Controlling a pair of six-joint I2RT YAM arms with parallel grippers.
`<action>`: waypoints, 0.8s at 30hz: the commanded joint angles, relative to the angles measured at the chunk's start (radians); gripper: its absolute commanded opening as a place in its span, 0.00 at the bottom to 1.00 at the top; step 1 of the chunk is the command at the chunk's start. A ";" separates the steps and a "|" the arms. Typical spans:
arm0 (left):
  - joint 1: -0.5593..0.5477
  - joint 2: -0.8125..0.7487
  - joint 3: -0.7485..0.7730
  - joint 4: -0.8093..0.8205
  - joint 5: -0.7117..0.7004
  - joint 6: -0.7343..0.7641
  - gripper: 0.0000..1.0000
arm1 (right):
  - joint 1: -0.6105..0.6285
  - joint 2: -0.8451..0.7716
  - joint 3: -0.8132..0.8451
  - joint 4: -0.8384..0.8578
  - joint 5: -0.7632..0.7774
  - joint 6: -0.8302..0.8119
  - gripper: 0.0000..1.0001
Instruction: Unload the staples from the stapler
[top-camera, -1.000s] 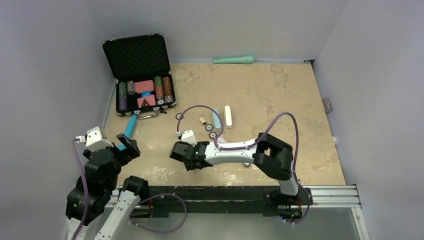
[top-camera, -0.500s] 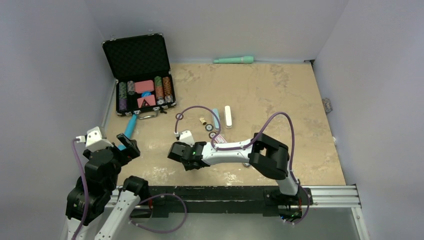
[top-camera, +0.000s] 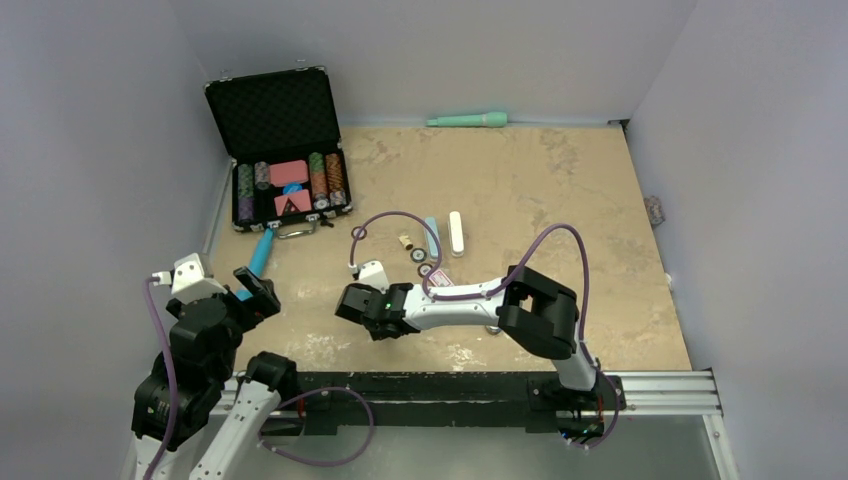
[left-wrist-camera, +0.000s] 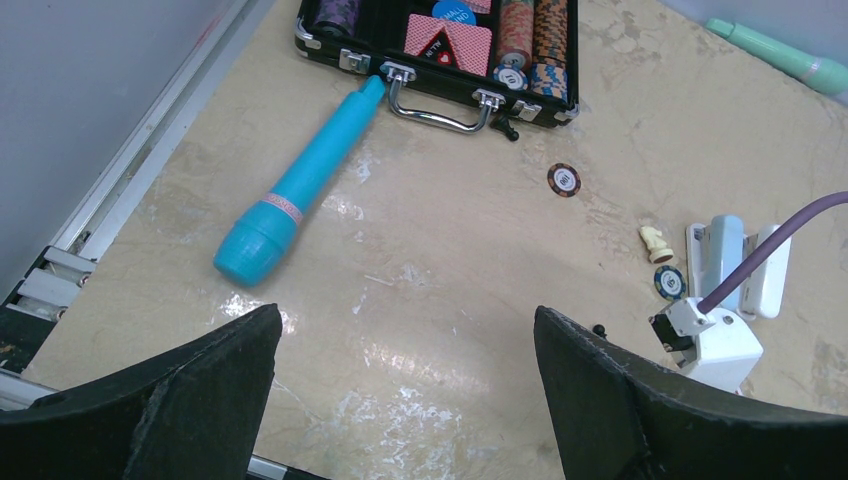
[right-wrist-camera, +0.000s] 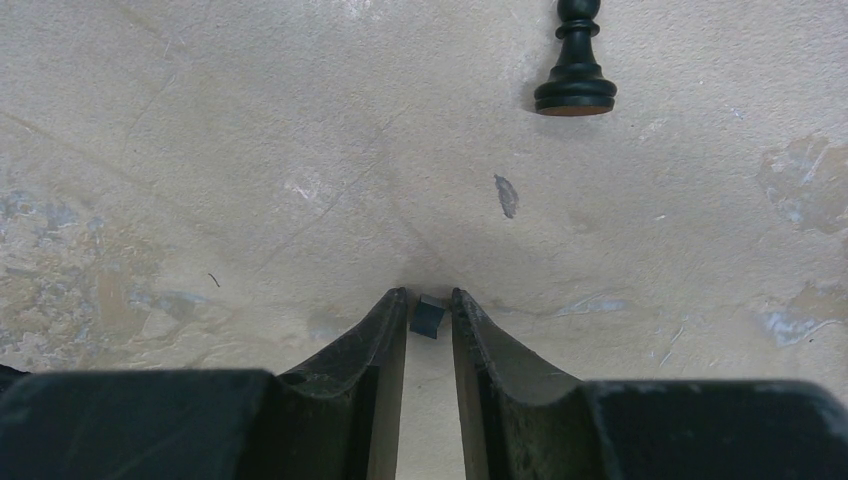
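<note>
The stapler (top-camera: 433, 237) lies open mid-table as a light-blue part beside a white part (top-camera: 456, 232); it also shows in the left wrist view (left-wrist-camera: 722, 250). My right gripper (right-wrist-camera: 428, 300) is low over the table, left of and nearer than the stapler (top-camera: 362, 318). Its jaws are nearly closed, with a small dark block of staples (right-wrist-camera: 428, 319) between the tips on the table, not yet pinched. My left gripper (left-wrist-camera: 405, 320) is wide open and empty above the table's front left (top-camera: 258, 292).
A black pawn (right-wrist-camera: 575, 70) lies just beyond the right fingertips. An open poker case (top-camera: 285, 180) sits at the back left, with a blue cylinder (top-camera: 258, 257) in front of it. Poker chips (top-camera: 418, 256) and a cream chess piece (top-camera: 406, 241) lie by the stapler. A green cylinder (top-camera: 468, 120) lies at the back wall.
The right arm shifted slightly left a second ago and has held still since. The left arm has not moved.
</note>
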 joint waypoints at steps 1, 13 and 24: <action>0.003 -0.002 -0.002 0.032 -0.005 0.028 1.00 | 0.004 0.000 0.038 0.006 0.024 -0.001 0.26; 0.003 -0.003 -0.002 0.032 -0.005 0.027 1.00 | 0.004 0.020 0.042 -0.003 0.031 0.000 0.22; 0.003 -0.002 -0.002 0.032 -0.006 0.027 1.00 | 0.004 -0.008 0.062 -0.021 0.040 -0.005 0.18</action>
